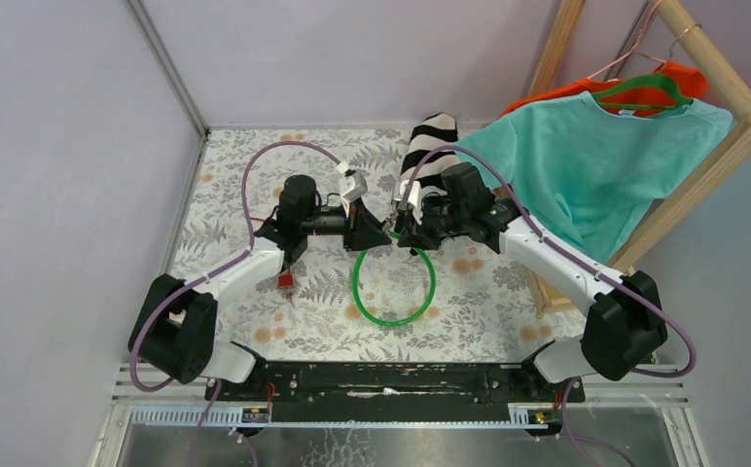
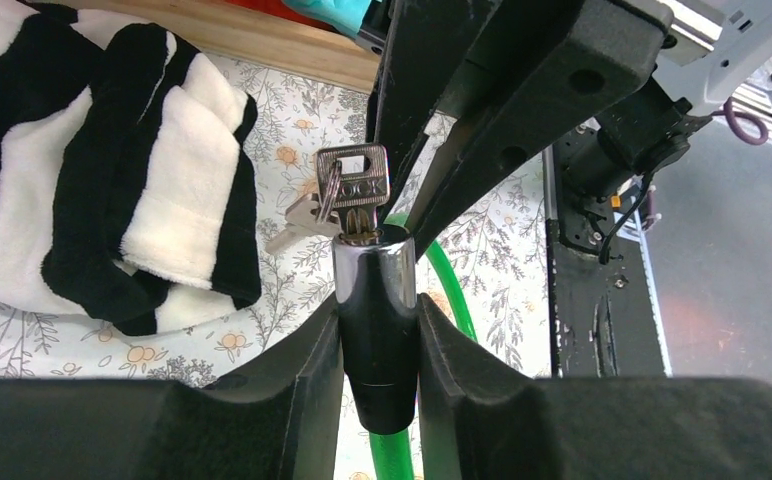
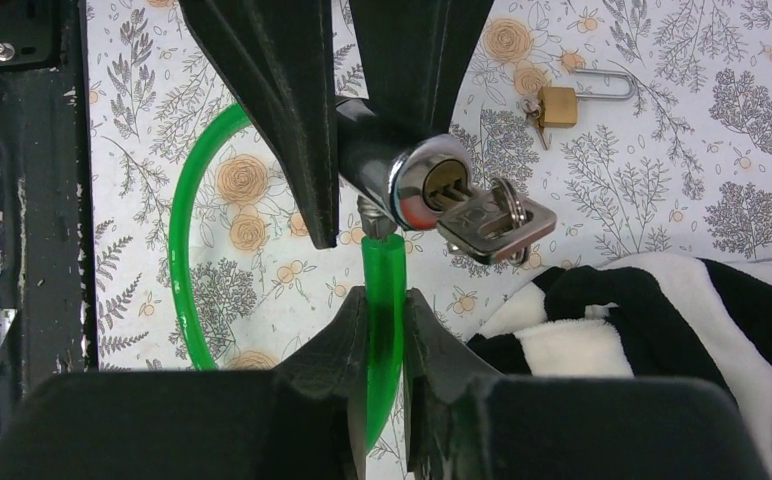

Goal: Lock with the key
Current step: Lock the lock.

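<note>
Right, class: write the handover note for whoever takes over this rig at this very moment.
Left end effector: closed on the chrome lock cylinder.
Right end effector: closed on the green plastic-coated cable loop, right beside that cylinder.
Silver metal key: seated in the cylinder's keyhole, held by neither.
Done: lock gripped, key inserted.
Left: grasp and turn the key.

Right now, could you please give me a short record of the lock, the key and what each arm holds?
lock barrel: chrome, keyhole end exposed
key: inserted in the barrel, spare key hanging from its ring
left jaws: closed around the lock barrel
right jaws: closed on the green cable, next to the barrel
brass padlock: lying on the table, untouched
striped cloth: on the table, beside the lock
</note>
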Controlling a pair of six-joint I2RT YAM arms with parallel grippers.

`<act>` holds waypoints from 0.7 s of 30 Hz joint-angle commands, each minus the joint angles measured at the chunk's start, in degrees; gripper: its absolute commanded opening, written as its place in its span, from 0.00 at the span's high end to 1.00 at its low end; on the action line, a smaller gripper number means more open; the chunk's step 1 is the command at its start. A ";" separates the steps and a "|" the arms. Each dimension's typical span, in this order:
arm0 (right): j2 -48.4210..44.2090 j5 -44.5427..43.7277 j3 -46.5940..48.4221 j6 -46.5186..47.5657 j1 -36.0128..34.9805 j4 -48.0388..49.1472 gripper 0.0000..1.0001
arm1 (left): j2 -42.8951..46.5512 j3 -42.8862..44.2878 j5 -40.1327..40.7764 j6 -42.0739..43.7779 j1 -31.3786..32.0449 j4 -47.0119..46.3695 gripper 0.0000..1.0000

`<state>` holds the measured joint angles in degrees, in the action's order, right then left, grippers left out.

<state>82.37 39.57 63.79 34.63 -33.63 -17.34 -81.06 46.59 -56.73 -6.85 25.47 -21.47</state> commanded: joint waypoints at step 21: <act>-12.21 -0.34 -14.41 8.90 -2.05 21.89 0.91 | 7.53 1.99 0.22 41.39 5.22 22.02 1.00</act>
<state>74.35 38.17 52.07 40.21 -35.27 -3.22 -75.46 50.26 -56.14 27.88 29.12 -2.66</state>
